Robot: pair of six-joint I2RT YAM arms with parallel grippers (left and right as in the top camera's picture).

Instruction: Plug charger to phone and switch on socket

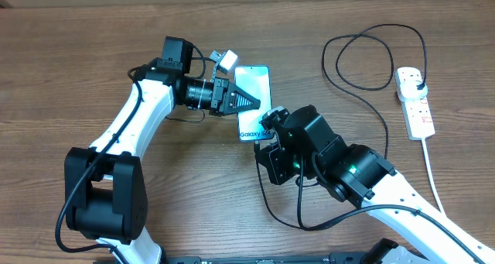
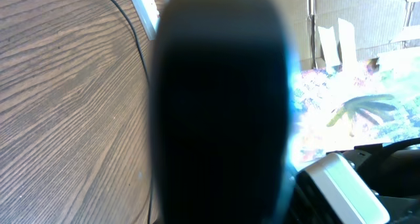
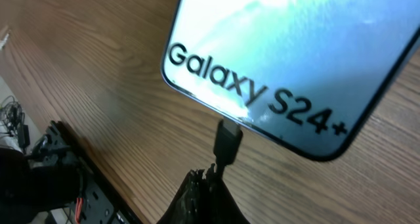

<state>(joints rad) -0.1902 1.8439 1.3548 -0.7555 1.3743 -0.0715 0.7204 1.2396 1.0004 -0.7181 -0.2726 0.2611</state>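
From overhead, the phone (image 1: 259,82) is up in the air over the middle of the counter (image 1: 77,47), screen up, its lettered end toward the right arm. The left end effector (image 1: 246,100) reaches in from the phone's left edge, its dark fingers over the screen. From here I cannot tell whether they are spread or pressed together. The right end effector (image 1: 267,132) sits at the phone's lettered end, mostly hidden under its own wrist. The charger (image 1: 385,125) runs from that arm in loose loops across the counter to the socket (image 1: 414,101), well off to the right of the phone. Its white plug (image 1: 418,80) sits on the socket's far end. A white cord (image 1: 433,175) trails from the socket's near end. In the left wrist view, a broad dark blur fills the centre, probably one finger (image 2: 220,106) very close to the lens. A bright printed picture shows just to its right, and bare counter (image 2: 65,119) lies to the left. This view does not settle that end effector's state either. In the right wrist view, the right end effector (image 3: 207,198) has its fingers pressed together, pinching the charger just behind its small connector (image 3: 228,140). The connector tip meets the phone's (image 3: 295,46) short edge below the "Galaxy S24+" lettering. Whether it is seated in the port cannot be told.
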